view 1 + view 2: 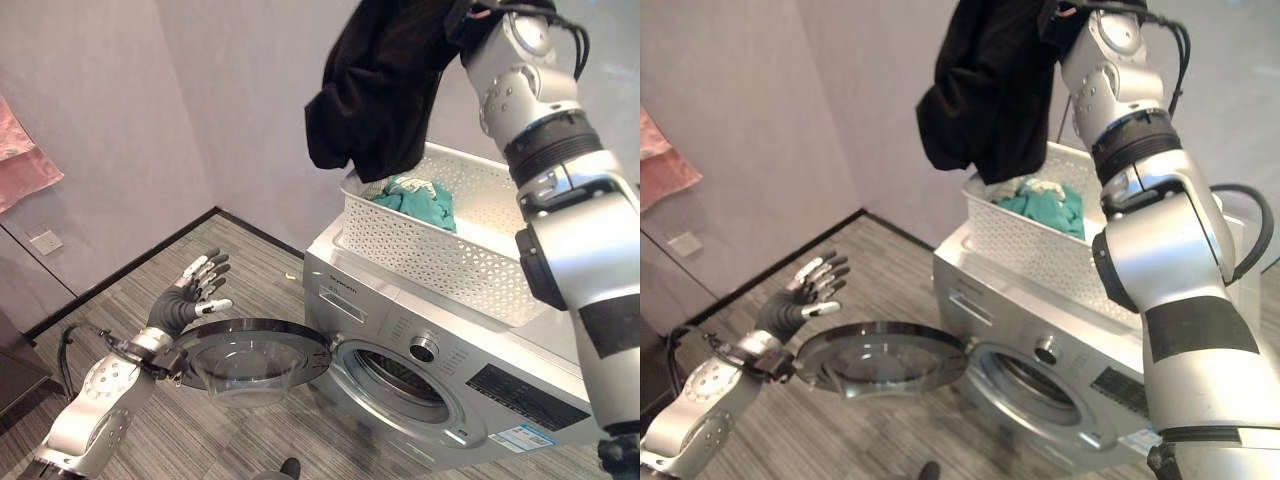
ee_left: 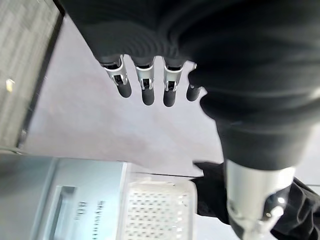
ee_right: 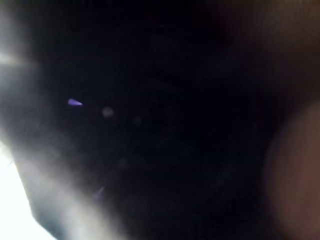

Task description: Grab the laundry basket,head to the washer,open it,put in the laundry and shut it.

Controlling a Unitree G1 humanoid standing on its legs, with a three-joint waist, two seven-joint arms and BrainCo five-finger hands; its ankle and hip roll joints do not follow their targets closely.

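The silver washer (image 1: 372, 300) stands with its round door (image 1: 250, 358) swung open toward me and the drum opening (image 1: 402, 380) exposed. A white perforated laundry basket (image 1: 420, 250) sits on top of the washer with teal laundry (image 1: 420, 200) in it. My right hand (image 1: 468, 22) is raised high above the basket, shut on a black garment (image 1: 375, 90) that hangs down over the basket's left end; the cloth darkens the right wrist view. My left hand (image 1: 190, 295) is open, fingers (image 2: 145, 85) spread, just left of the door's edge and apart from it.
A pink towel (image 1: 20, 160) hangs on the left wall above a wall socket (image 1: 45, 241). Grey plank floor (image 1: 250, 270) runs between that wall and the washer. The back wall stands close behind the washer.
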